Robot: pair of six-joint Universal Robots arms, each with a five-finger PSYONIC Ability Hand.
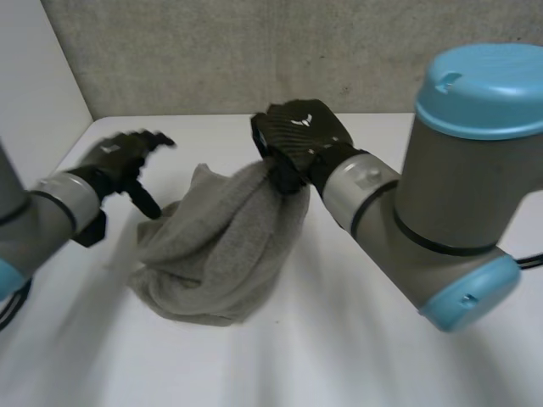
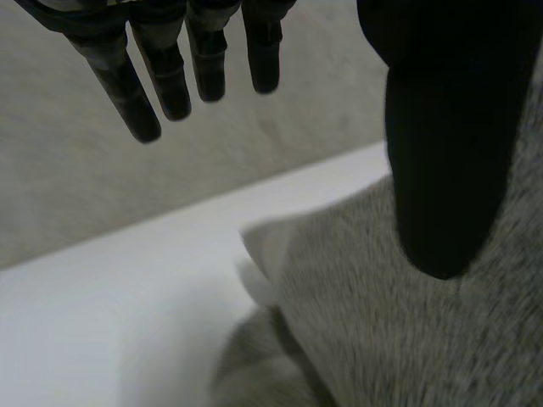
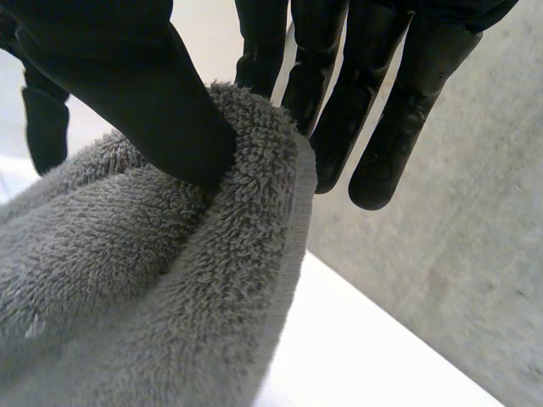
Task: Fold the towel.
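Observation:
A grey towel [image 1: 216,246] lies bunched on the white table [image 1: 339,356], with its far part lifted. My right hand [image 1: 299,136] pinches that raised edge between thumb and fingers; in the right wrist view the towel [image 3: 170,280] hangs from the thumb [image 3: 144,93] pressed against the fingers [image 3: 339,93]. My left hand [image 1: 123,161] hovers left of the towel, apart from it, fingers straight. In the left wrist view its fingers [image 2: 170,68] spread in the air above the table, and the thumb [image 2: 450,144] stands over the towel [image 2: 399,322].
A grey wall [image 1: 254,51] runs along the table's far edge. A white side wall [image 1: 38,76] stands at the far left. Bare table lies in front of the towel and to its right.

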